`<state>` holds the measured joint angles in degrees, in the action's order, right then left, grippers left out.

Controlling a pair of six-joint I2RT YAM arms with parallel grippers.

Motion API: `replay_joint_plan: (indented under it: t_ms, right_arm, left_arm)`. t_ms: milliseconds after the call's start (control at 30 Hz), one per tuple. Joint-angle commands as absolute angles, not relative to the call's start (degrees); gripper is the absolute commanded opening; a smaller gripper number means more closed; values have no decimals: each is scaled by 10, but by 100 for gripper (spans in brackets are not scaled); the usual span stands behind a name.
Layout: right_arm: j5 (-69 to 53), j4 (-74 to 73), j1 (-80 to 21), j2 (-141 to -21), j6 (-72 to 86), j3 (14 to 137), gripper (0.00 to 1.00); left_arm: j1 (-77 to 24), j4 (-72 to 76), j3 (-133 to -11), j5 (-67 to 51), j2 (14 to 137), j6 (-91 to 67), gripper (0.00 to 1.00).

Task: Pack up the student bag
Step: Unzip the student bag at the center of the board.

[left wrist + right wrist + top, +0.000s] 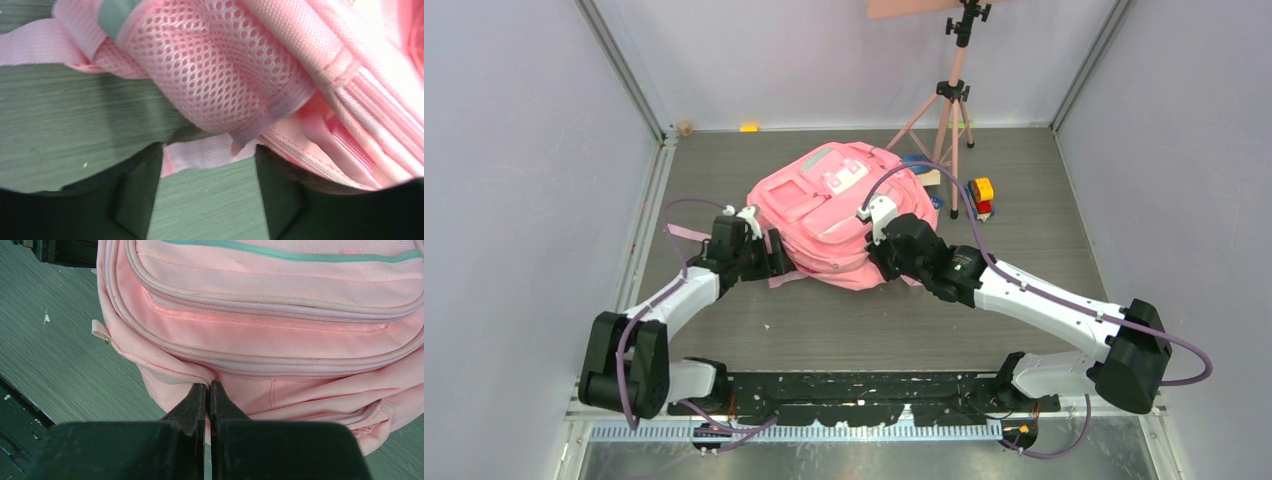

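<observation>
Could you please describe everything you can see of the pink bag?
The bag is a large, soft pink fabric backpack lying front up on the table. It has zipped front pockets, a white patch, teal trim, mesh padding and pink webbing straps. The zips in view look closed. At its left side, the left end effector is open with a strap between its fingers. At its near edge, the right end effector is shut and touches the fabric by a zip seam.
</observation>
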<state>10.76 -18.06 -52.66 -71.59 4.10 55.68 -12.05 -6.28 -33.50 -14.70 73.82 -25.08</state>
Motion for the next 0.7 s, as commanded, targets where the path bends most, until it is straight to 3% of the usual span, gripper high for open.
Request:
replay_joint_plan:
  t_ms: [0,200,500,567,667]
  right_arm:
    - [136,-159,-529,-685,64,572,0]
    - [139,-151,-530,-684,62,568,0]
    - [145,-140,-530,-682,64,568,1]
    - [153,-140,-530,-682,66,570,8]
    - [164,-142,-530,-679,68,575,29]
  left_arm:
    - [-116,-145,-381,-123,667,-257,77]
    - [-116,-267,-421,-32,545,-245,91]
    - [-117,-326,-540,-129,523,-231,91]
    - [-116,-332,-567,-157,536,-217,91]
    - [-117,-333,-600,-183,559,-195,89]
